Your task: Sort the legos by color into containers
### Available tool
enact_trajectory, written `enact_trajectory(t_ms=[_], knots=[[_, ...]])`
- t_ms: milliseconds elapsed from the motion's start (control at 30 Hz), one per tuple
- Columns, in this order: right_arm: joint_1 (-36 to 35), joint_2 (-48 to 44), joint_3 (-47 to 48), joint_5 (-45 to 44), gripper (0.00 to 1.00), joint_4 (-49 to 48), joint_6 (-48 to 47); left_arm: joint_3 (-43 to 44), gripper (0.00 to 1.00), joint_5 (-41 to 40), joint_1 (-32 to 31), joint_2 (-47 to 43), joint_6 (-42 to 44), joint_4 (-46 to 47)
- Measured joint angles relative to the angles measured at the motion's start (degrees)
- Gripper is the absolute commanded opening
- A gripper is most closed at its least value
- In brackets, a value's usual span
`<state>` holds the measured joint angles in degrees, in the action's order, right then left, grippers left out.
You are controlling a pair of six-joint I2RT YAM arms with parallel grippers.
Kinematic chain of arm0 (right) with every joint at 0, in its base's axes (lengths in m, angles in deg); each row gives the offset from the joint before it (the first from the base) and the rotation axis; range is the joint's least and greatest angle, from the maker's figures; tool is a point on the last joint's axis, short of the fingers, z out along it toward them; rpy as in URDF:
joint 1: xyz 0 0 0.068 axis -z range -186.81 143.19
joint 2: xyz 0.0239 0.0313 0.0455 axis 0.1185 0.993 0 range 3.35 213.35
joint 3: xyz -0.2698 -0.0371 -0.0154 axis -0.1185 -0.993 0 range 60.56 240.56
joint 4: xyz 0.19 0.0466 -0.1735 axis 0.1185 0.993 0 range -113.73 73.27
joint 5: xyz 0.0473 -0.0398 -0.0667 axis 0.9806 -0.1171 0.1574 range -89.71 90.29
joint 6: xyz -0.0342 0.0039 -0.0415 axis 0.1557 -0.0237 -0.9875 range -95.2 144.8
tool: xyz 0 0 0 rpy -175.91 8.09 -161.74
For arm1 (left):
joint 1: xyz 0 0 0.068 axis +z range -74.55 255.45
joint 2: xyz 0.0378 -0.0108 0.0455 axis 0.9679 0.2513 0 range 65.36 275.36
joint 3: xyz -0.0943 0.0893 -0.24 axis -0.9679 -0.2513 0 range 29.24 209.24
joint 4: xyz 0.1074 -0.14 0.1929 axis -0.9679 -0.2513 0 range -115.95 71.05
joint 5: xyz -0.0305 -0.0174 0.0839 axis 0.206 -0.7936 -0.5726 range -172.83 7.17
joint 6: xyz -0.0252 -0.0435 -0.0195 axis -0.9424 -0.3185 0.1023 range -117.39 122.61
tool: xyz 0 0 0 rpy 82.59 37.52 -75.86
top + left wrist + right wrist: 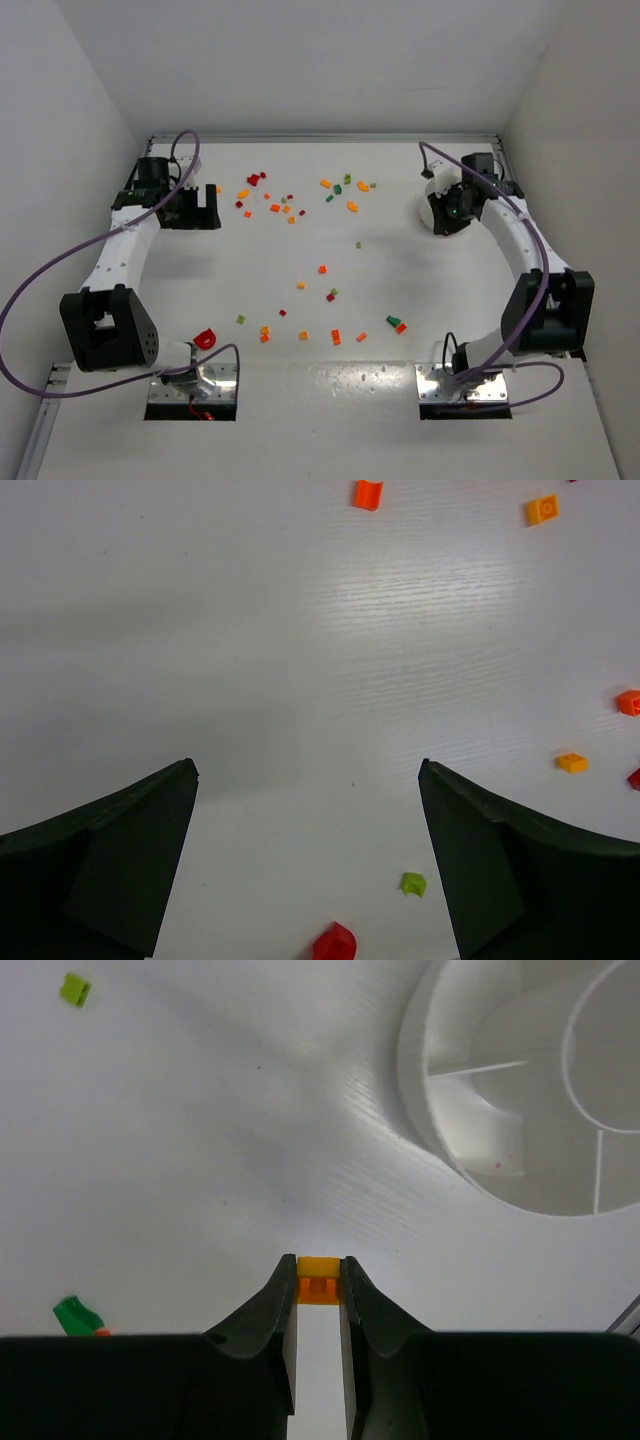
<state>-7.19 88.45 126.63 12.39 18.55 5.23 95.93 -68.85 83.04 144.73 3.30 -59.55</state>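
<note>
The right pincer point(319, 1285) is closed narrowly on one small orange brick point(319, 1266), which is pinched between the two fingertips at the lower centre of the right wrist view. The brick is seen outside the white dish point(440, 1145). The dish fills the upper right of that frame, and its dividing walls and round central well are visible. A light green brick point(74, 989) is seen at the upper left, and a darker green one point(75, 1313) at the lower left.

The left pincer point(308, 770) is opened wide and nothing is gripped by it. On the table point(300, 630), a green brick point(413, 883) and a red brick point(335, 942) are found between its fingers at the lower edge.

In the top view, the other legos point(300, 285) are scattered across the middle.
</note>
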Motion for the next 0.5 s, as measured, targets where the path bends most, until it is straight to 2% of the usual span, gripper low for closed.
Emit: enact_trajectory(t_ms=[500], knots=[[7.48,7.67,9.07,-5.31,0.00,-6.45,12.55,-0.33,0.99,0.02,0.00,-1.03,-0.85,1.25]])
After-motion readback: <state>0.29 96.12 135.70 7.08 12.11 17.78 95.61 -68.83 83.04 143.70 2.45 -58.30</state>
